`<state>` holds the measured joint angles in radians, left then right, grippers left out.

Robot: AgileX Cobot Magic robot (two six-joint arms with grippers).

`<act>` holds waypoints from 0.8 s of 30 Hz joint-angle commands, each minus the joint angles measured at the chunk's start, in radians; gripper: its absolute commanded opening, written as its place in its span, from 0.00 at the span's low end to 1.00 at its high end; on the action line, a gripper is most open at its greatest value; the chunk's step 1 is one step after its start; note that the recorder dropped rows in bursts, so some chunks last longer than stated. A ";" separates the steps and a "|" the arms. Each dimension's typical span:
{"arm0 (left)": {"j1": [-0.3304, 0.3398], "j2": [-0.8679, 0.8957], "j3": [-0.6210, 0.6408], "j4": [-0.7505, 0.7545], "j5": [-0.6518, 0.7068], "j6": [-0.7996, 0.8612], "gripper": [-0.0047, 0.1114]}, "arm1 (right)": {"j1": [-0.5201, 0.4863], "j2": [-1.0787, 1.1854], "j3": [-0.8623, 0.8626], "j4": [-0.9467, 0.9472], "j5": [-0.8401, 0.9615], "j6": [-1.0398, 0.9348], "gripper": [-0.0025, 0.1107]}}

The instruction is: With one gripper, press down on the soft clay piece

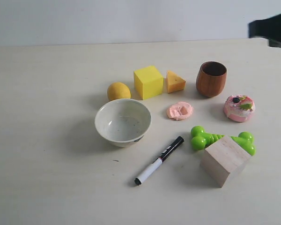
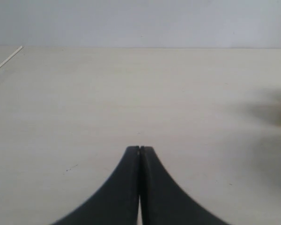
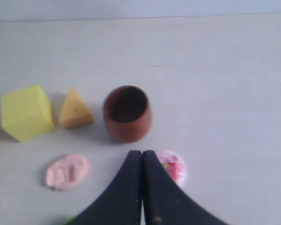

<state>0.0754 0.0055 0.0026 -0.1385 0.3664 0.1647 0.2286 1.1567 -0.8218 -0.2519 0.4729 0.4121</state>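
Soft, even light fills all three views, with no harsh glare on the pale tabletop [image 1: 47,187]. In the exterior view, faint blurry-edged shadows spread leftward from the bowl [image 1: 112,112] and the wooden block [image 1: 225,160]. The right wrist view is hazy and cooler, its cup [image 3: 127,113] soft-edged. The left gripper [image 2: 139,150] and right gripper [image 3: 141,153] show as featureless black.

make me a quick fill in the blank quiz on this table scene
1. The soft clay piece looks ____ on top, not smooth.
2. The left gripper and the right gripper are both ____.
3. The cube beside the cheese wedge is coloured ____.
4. The brown cup stands ____.
Missing words: dented; shut; yellow; upright.
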 commanded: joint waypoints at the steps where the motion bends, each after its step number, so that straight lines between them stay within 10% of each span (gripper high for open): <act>1: -0.005 -0.005 -0.003 -0.002 -0.009 -0.006 0.04 | -0.132 -0.167 0.138 -0.018 -0.043 0.011 0.02; 11: -0.005 -0.005 -0.003 -0.002 -0.009 -0.006 0.04 | -0.368 -0.572 0.435 -0.020 -0.122 0.007 0.02; 24: -0.005 -0.005 -0.003 -0.002 -0.009 -0.006 0.04 | -0.381 -0.680 0.570 -0.009 -0.304 -0.005 0.02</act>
<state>0.0754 0.0055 0.0026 -0.1385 0.3664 0.1647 -0.1468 0.4813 -0.2675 -0.2610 0.2279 0.4189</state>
